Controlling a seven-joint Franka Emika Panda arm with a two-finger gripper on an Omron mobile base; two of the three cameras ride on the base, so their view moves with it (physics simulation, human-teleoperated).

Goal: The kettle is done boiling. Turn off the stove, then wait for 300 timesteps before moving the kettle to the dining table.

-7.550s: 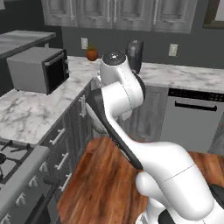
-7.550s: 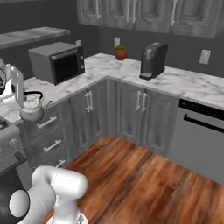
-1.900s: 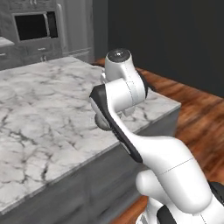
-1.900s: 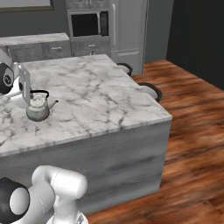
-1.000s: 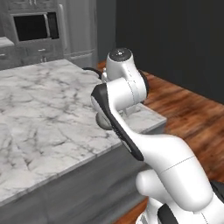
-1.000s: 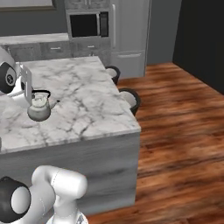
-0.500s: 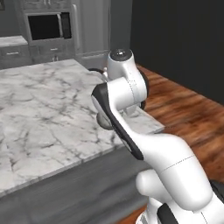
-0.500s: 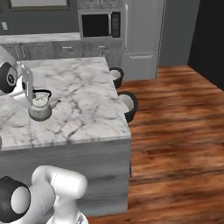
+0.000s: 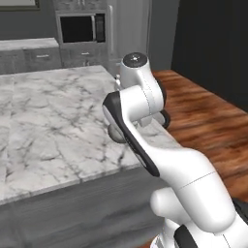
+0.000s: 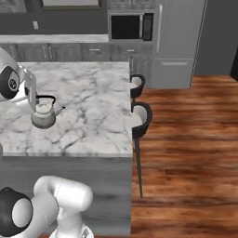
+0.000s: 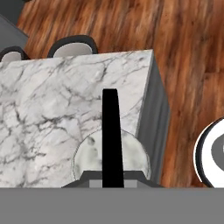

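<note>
A: Kettle [image 10: 43,113] — where's it at?

B: Over the dining table [image 10: 88,102], near the front-left part of the marble top in the right base view. Small, squat, silver-grey, black handle arching up over the lid, spout pointing toward the table's right edge. Can't tell if the base is touching the marble or just above it.

A: Gripper?

B: Gripper [image 11: 111,173] is clamped right down on the kettle's black handle. In the hand view the handle runs as a black bar straight up from the bottom middle, w/ the round lid below it. Jaws nearly fully closed, only the thin handle between them.

A: Anything in the kettle?

B: Can't tell, lid's on. It's upright, not tilted.

A: What else is around?

B: Two stools [image 10: 139,114] w/ dark curved backs and pale seats, tucked against the table's right edge; the hand view shows them too, by the marble's far edge. Behind the table there's a built-in microwave [image 10: 126,26] in grey cabinets, and a tall grey fridge [image 10: 176,42] just right of it. Wood floor [image 10: 186,153] to the right of the table.

A: Left base view?

B: Arm [image 9: 145,121] blocks the kettle there. Marble top spreads to its left, microwave at the back.
</note>
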